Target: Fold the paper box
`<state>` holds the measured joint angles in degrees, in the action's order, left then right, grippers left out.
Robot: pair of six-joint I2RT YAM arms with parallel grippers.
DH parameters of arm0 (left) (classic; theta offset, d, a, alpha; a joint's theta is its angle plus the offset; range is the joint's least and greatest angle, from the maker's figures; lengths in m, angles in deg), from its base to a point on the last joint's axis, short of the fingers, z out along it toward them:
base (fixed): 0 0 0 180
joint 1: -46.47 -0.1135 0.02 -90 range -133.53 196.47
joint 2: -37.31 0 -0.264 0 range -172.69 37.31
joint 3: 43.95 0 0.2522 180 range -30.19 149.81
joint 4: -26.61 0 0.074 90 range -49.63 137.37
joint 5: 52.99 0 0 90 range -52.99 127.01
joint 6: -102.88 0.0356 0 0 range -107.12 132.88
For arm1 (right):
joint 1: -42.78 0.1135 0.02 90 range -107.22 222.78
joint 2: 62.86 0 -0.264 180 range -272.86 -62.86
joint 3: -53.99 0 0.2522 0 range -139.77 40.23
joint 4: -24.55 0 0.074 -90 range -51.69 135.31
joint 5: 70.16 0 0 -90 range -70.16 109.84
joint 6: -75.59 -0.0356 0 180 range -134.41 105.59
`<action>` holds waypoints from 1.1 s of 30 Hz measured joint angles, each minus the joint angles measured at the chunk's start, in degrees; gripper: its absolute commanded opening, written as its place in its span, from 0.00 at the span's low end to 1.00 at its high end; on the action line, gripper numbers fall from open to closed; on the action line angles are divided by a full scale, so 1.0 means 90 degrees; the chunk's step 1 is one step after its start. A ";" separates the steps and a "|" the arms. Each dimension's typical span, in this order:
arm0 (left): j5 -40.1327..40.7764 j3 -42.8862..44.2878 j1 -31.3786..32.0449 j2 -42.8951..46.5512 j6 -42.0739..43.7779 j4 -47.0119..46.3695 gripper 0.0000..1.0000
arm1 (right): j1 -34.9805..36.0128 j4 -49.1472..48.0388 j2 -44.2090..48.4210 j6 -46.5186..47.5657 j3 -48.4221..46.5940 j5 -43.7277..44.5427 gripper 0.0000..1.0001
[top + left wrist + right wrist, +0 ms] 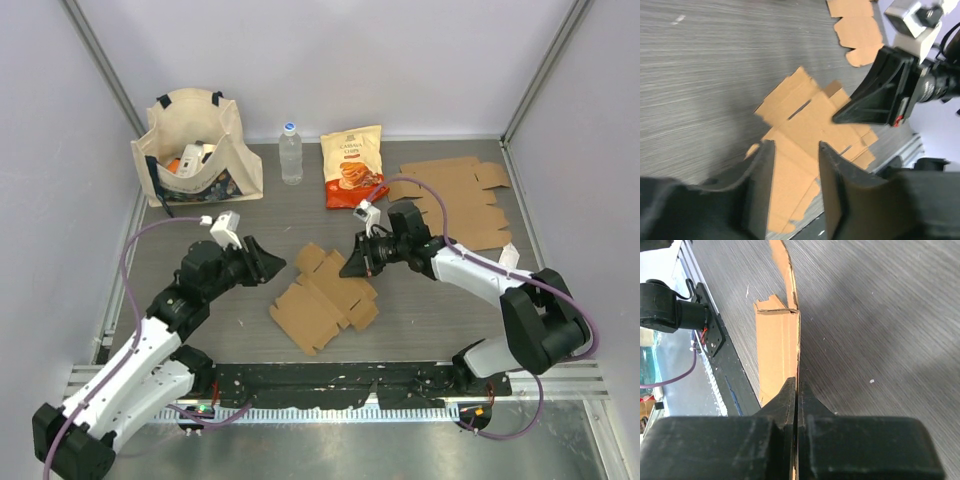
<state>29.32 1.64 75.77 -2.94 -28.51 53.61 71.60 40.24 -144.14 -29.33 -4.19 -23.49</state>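
Print on the snack bag (352, 165) is illegible.

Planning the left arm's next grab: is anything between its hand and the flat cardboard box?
Nothing visible does. The left hand hangs open at the left side of the cardboard box. The right hand is pinched shut on the box's opposite edge, out of that path.
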 measured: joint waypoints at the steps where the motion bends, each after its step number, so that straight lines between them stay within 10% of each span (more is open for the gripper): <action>1: -0.0151 -0.0005 0.0000 -0.0151 -0.0061 -0.0158 0.31 | 0.0029 0.0075 -0.0053 -0.0002 0.0000 0.0058 0.01; 12: -0.0787 0.1639 0.0289 -0.2776 0.0549 -0.0214 0.56 | 0.0359 0.0379 -0.0083 0.0321 -0.0012 -0.0049 0.01; 23: -0.2565 0.3084 0.0291 -0.3517 0.2518 0.1241 0.29 | 0.0452 0.0216 -0.0083 0.0476 -0.0299 -0.1406 0.01; 33: -0.3993 0.3028 0.0078 -0.3453 0.2985 0.1348 0.28 | 0.0454 0.0075 -0.0080 0.0498 -0.0651 -0.2178 0.01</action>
<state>-6.61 28.90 76.47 -34.02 -1.65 65.74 75.69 40.92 -144.86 -24.85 -10.05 -43.10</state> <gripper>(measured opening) 0.300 0.039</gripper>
